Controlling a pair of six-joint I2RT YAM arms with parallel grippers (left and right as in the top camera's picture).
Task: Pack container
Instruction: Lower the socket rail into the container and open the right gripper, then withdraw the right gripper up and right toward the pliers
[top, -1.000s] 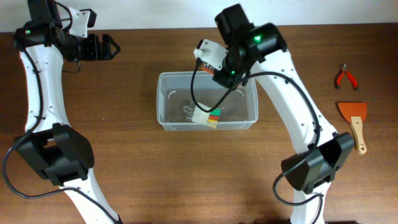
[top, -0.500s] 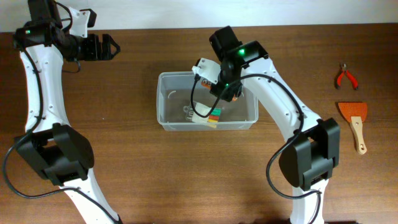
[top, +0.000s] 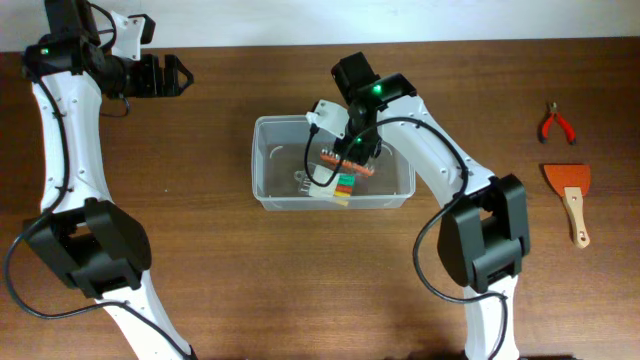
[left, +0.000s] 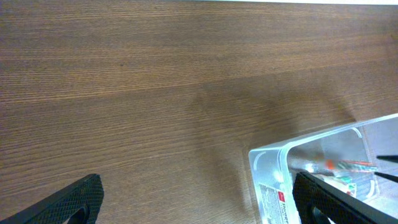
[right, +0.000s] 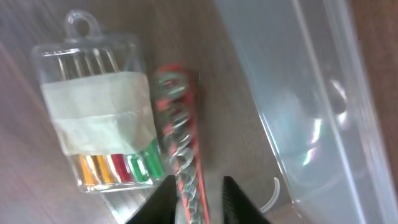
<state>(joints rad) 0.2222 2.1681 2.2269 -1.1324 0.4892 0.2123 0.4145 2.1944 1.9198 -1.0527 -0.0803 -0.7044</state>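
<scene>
The clear rectangular plastic tub (top: 262, 172) sits at the middle of the brown wooden table (top: 200, 250). Inside it lies a clear blister pack of small colour-handled screwdrivers (right: 99, 118). Just beside that is a blurred red piece holding a row of silver bits (right: 180, 143), between the narrowly parted fingers of the right gripper (right: 196, 190); whether they pinch it I cannot tell. Well to the tub's left, the left gripper (top: 183, 77) hangs spread wide. Well to its right lie red-handled pliers (top: 556, 123) and an orange scraper with a wooden handle (top: 570, 195).

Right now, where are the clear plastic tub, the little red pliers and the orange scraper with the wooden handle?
Clear plastic tub (top: 257, 160), overhead view, left rim.
Red pliers (top: 564, 127), overhead view, one red handle.
Orange scraper (top: 566, 178), overhead view, orange blade.
</scene>
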